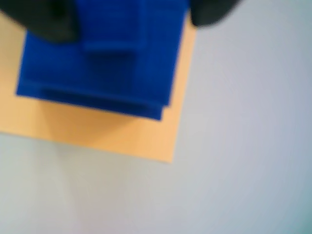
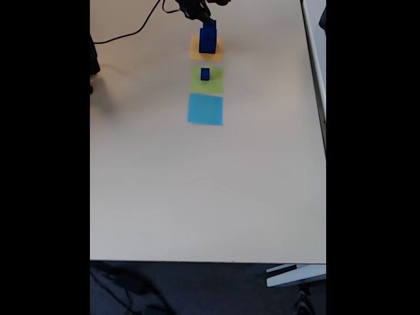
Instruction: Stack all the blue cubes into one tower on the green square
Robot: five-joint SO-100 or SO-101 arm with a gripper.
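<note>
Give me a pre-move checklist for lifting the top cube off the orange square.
1. Hand over the stack: ok, it sits at the top cube on the orange square.
2. Grip closed on the top cube: not yet, the gripper is still part open.
3. Top cube separate from the larger cube beneath: ok, a step shows between them.
4. Green square ready: not ok, the small cube already stands on it.
5. Path from orange to green: ok, the squares nearly adjoin.
</note>
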